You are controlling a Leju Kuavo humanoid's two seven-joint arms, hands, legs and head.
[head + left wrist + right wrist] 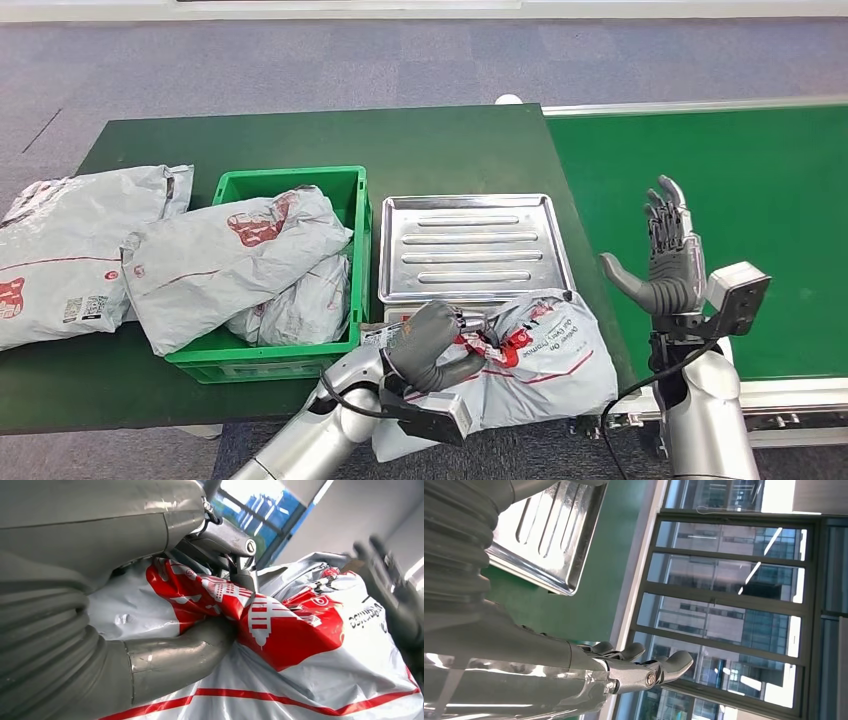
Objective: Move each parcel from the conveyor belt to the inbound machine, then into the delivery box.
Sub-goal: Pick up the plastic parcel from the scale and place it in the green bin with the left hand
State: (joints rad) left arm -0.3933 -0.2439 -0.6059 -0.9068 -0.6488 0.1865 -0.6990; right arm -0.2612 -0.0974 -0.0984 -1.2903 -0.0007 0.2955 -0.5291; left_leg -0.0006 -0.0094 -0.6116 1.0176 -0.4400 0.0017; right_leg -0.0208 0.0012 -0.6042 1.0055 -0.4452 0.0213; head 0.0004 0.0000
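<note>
Left hand: the left hand (432,345) grips a grey plastic parcel (545,365) with red print; in the left wrist view its fingers (227,560) pinch the crumpled film.
Parcel: it hangs in the air from the left hand, in front of the metal tray (470,245).
Right hand: the right hand (668,255) is raised above the green conveyor belt (720,170), fingers apart, holding nothing.
Green crate (355,195): it holds more grey parcels (235,260).
Table left side: one more big parcel (70,250) lies beside the crate.
</note>
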